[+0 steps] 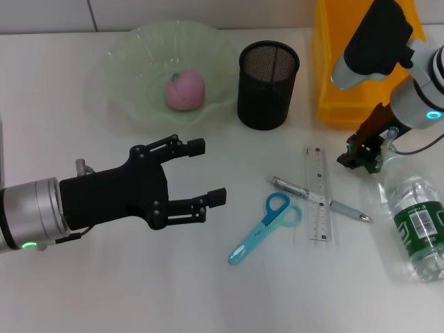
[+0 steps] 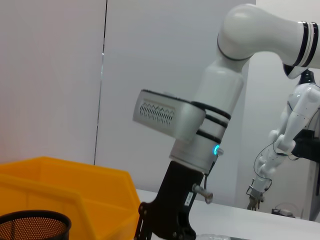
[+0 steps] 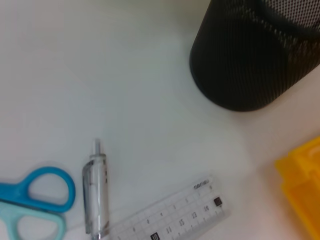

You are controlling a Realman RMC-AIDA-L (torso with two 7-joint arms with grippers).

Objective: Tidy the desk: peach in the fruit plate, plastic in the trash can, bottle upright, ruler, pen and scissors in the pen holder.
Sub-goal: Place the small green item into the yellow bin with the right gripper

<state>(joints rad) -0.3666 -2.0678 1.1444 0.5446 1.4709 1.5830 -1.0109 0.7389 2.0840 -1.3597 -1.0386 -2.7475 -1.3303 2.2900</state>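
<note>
The peach (image 1: 184,91) lies in the green fruit plate (image 1: 132,62) at the far left of the worktop (image 1: 104,277), with the mesh pen holder (image 1: 268,84) just right of it. The left gripper (image 1: 201,173) hovers nearer, jaws wide and empty. The scissors (image 1: 263,226), pen (image 1: 320,199) and ruler (image 1: 318,194) lie together right of it. The right gripper (image 1: 364,158) hangs above the lying bottle (image 1: 415,226); I cannot tell how its jaws stand.

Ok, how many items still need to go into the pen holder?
3, all on the table in front of the empty pen holder: scissors, ruler, and pen lying across the ruler.
</note>
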